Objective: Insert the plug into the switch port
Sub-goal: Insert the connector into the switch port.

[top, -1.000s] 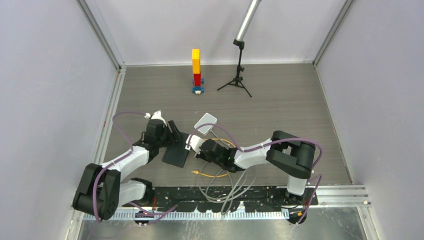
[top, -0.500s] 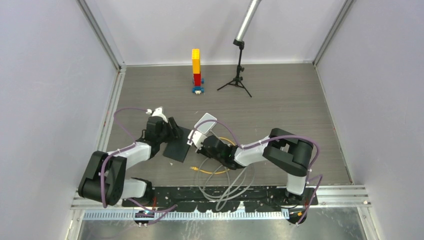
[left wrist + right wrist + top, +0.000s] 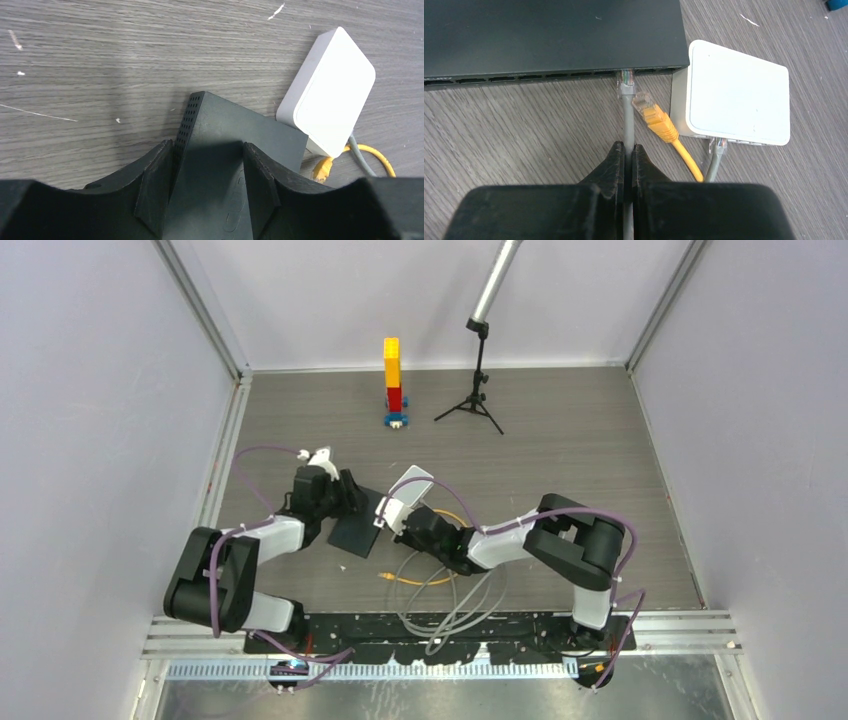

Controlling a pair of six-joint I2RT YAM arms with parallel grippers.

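My right gripper [image 3: 628, 146] is shut on a grey cable [image 3: 627, 120]. The cable's clear plug [image 3: 625, 82] sits at the mouth of a port near the right end of the black box's [image 3: 554, 30] port row; how deep it sits I cannot tell. Right beside it lies the small white box [image 3: 739, 95], with another grey plug [image 3: 719, 145] in a port on its near side. My left gripper [image 3: 207, 145] straddles the black box [image 3: 235, 130], one finger on its perforated side and the other on its top. From above, both grippers [image 3: 350, 502] [image 3: 398, 522] meet at the black box [image 3: 352, 535].
A loose yellow cable with its plug [image 3: 654, 112] lies between the two boxes. Grey cable loops [image 3: 450, 605] trail toward the near edge. A yellow-and-red brick tower [image 3: 393, 380] and a small tripod [image 3: 477, 390] stand at the back. Walls close in on both sides.
The left jaws have narrowed onto the black box, which has shifted away from the near edge, toward the white box. The right gripper followed with the grey cable.
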